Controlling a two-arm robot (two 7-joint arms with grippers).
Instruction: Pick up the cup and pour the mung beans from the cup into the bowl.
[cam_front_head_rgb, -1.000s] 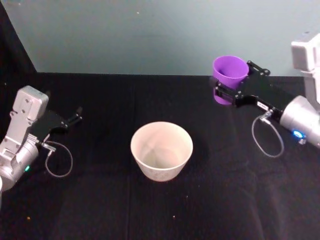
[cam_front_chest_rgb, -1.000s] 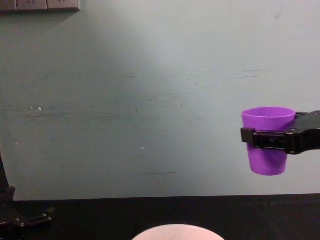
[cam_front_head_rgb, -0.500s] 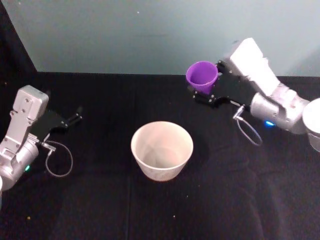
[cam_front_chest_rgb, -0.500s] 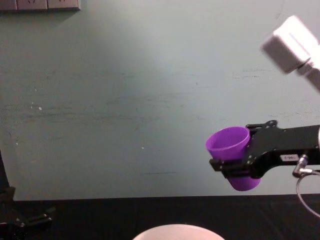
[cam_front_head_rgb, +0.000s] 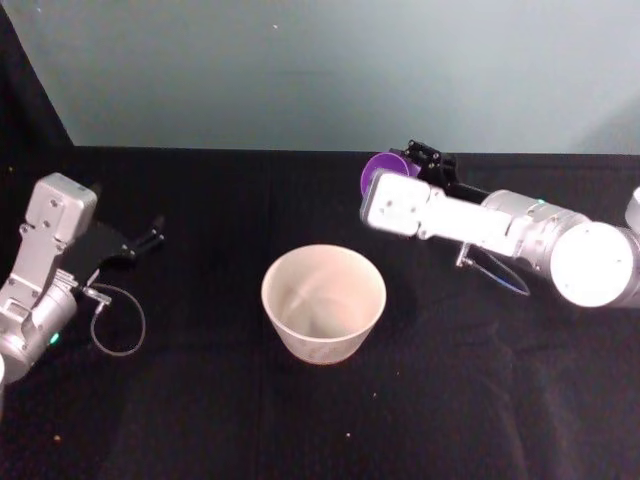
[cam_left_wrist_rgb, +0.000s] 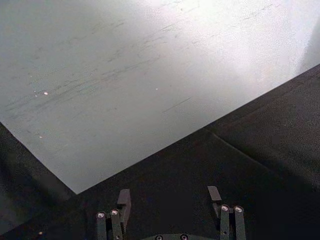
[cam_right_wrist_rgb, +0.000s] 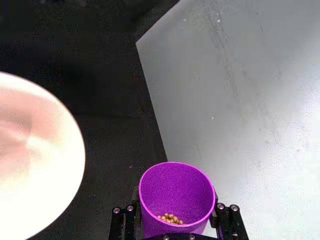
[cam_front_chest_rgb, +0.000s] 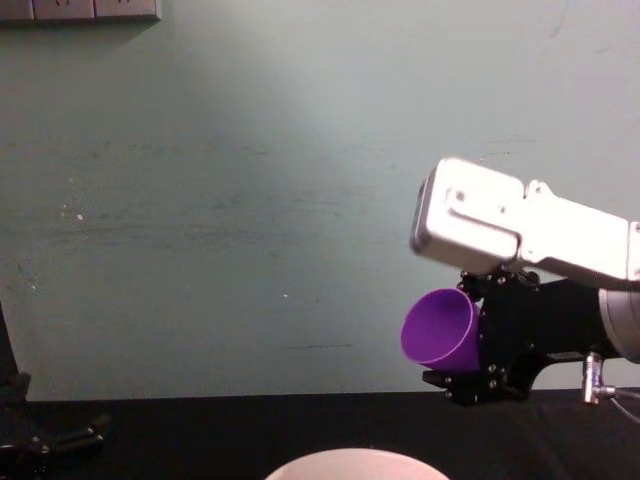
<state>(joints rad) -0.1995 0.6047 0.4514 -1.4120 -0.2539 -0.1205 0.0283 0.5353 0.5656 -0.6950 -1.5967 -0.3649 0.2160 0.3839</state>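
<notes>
Your right gripper (cam_front_chest_rgb: 478, 352) is clasping the tilted purple cup (cam_front_chest_rgb: 440, 328) short of the bowl (cam_front_head_rgb: 323, 300); mung beans (cam_right_wrist_rgb: 170, 218) are risking the black table (cam_front_head_rgb: 200, 420). Far left, your left gripper (cam_left_wrist_rgb: 169, 200) is idling, fingers spread.

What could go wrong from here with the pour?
1. The cup, tilted in the right pincer, seems short of the bowl; mung beans could drop onto the black cloth.
2. The beans lie at the cup's base; a steeper tip may shoot them past the bowl.
Left pincer sits parked, open.
</notes>
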